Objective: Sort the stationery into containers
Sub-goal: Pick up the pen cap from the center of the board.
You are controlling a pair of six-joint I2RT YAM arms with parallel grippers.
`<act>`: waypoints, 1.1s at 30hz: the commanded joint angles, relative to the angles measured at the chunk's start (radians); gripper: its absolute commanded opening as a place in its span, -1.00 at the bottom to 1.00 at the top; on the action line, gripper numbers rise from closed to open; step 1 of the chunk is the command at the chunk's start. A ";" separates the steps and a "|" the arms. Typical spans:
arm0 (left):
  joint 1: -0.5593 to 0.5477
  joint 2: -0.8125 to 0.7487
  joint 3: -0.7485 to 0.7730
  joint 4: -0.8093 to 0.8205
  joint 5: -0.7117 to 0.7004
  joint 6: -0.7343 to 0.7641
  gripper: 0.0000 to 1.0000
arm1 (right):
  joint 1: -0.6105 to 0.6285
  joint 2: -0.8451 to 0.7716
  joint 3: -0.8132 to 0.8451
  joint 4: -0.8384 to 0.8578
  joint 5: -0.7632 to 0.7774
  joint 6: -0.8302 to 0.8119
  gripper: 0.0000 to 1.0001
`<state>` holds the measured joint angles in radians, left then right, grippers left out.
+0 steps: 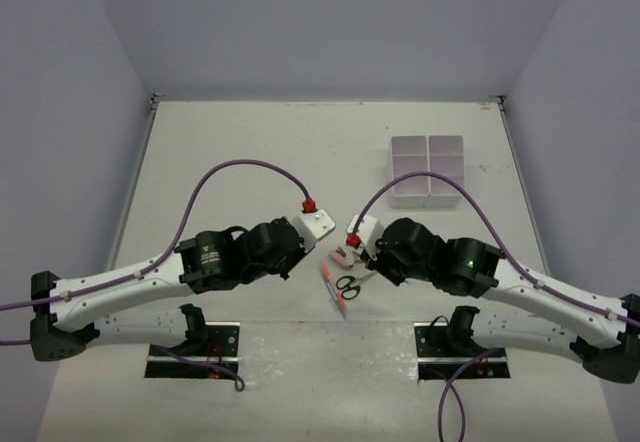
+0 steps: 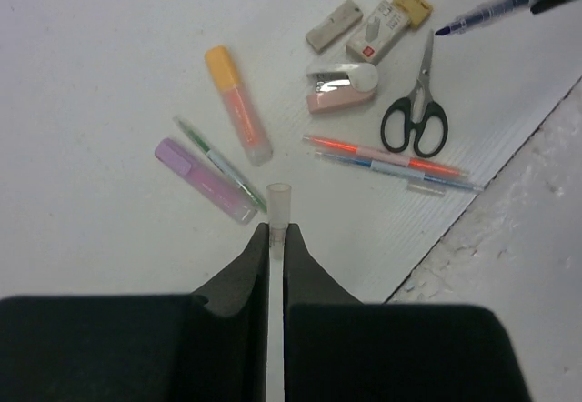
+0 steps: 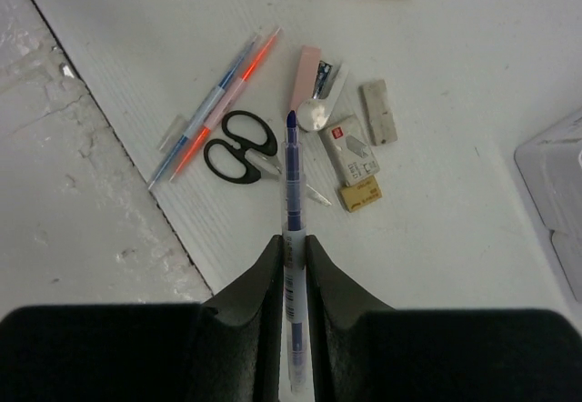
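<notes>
Two arms, the left arm and the right arm, are leaning over the counter in the top view, their wrists nearly meeting above the stationery. Only black-handled scissors, some thin pens and a pink stapler are peeking out between them. The arms are covering everything else. The white organiser box is sitting well apart, at about one o'clock from that cluster. A purple cable is crossing its near edge, but every compartment is showing.

In the left wrist view the left claw is clenching a thin clear tube. Most of the tube is buried inside the grip, so I cannot tell whether it is a cap or a whole pen. A lilac highlighter is lying at ten o'clock, a green pen just beside it, and an orange highlighter at eleven.

In the right wrist view the right claw is grasping a blue pen around its middle. The barrel is jutting toward twelve o'clock, over the scissors and stapler. The box is cut off at three o'clock.

That overhang is the likely trouble, since the pen could pivot in the grip or catch a divider and shove the light box. The slim tube could slip out. With both arms this close, they could clash if they head for the box together.
</notes>
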<state>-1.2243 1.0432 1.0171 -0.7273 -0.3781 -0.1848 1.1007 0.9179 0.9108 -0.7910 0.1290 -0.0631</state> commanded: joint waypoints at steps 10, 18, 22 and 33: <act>0.002 -0.238 -0.171 0.249 0.491 0.675 -1.00 | 0.064 -0.144 0.048 -0.025 -0.296 -0.094 -1.00; 0.000 -0.328 -0.254 0.298 0.572 1.057 -1.00 | 0.057 -0.116 0.136 0.009 -0.424 0.030 -1.00; 0.000 -0.422 -0.391 0.451 0.530 1.303 -1.00 | 0.053 -0.065 0.208 -0.008 -0.531 0.190 -1.00; 0.000 -0.431 -0.548 0.742 0.294 1.691 -1.00 | 0.053 -0.049 0.102 0.219 -0.586 0.479 -1.00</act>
<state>-1.2243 0.6187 0.5134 -0.1632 0.0013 1.2765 1.1561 0.8559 1.0499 -0.7003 -0.3981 0.2667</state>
